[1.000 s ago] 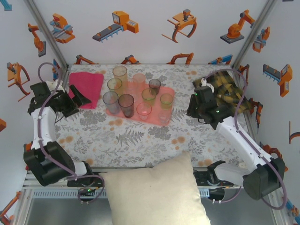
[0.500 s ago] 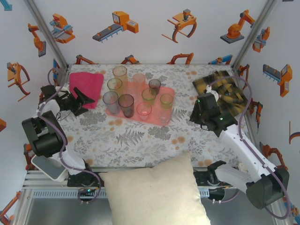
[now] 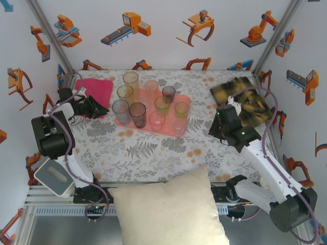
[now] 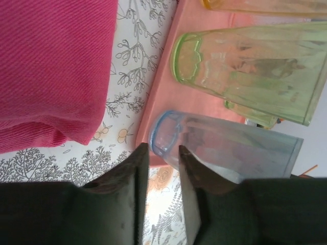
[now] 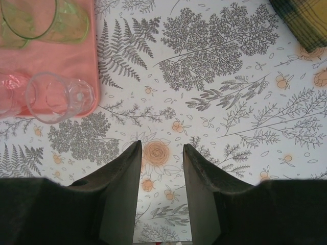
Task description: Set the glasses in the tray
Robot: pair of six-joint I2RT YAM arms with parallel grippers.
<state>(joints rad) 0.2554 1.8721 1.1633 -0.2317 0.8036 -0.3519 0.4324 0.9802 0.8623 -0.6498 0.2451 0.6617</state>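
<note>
All ten glasses [image 3: 137,113] stand on the tray [image 5: 51,55] at the far middle of the table, unmoved this past second, so the job looks done to me. The left gripper [image 4: 162,150], a narrow gap and empty, has swung in beside the tray's left edge, over the magenta cloth [image 3: 94,89]. The right gripper [image 5: 161,145], wider apart and empty, has drawn back nearer over bare tablecloth; nothing obstructs either, with the plaid cloth [image 3: 245,99] far right and the cushion [image 3: 168,209] near.
</note>
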